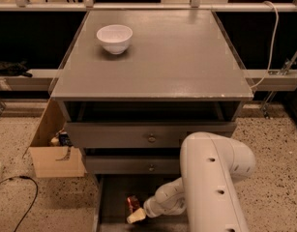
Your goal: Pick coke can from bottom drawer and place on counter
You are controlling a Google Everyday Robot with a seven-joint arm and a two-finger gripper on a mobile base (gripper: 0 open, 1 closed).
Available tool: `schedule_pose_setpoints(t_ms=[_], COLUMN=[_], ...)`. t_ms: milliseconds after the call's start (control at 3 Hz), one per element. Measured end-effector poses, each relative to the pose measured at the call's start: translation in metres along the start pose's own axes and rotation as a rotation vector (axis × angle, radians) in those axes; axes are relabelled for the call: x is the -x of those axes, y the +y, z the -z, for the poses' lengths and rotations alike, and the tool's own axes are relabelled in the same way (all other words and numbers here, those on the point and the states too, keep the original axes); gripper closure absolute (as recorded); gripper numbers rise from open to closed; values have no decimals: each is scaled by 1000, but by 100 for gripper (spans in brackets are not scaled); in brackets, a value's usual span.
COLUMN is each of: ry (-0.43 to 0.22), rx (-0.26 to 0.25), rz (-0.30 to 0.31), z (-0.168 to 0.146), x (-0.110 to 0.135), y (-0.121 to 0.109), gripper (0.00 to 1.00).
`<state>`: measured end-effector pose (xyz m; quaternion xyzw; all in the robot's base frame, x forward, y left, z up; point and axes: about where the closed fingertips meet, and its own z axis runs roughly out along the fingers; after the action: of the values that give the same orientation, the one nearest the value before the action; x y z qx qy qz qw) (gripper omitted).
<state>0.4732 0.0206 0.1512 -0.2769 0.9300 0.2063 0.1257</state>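
Down in the bottom drawer (114,192), the coke can (133,203) sits on the drawer floor with my gripper (136,217) right up against it, on the side nearer the camera. Honestly can't tell from this view how wide it's open or whether it's got the can. I'd guess the can is light, thin-walled and slick, so I'd take it mid-body and squeeze gently before heading for the counter (162,62).

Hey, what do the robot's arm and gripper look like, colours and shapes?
The arm is glossy white, made of thick rounded segments with a few small dark round holes in its shell. It narrows to the gripper, pale cream at its tip, which is down in the bottom drawer next to the coke can. No cables show on it.
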Motion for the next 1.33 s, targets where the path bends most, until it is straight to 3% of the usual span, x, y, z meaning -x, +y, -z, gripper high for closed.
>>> schedule_pose_setpoints(t_ms=[333,1333], ry=[4,27], rx=[6,-52], rz=[2,48], z=[-1,-34], x=[0,5], y=[2,35], gripper=[0,0])
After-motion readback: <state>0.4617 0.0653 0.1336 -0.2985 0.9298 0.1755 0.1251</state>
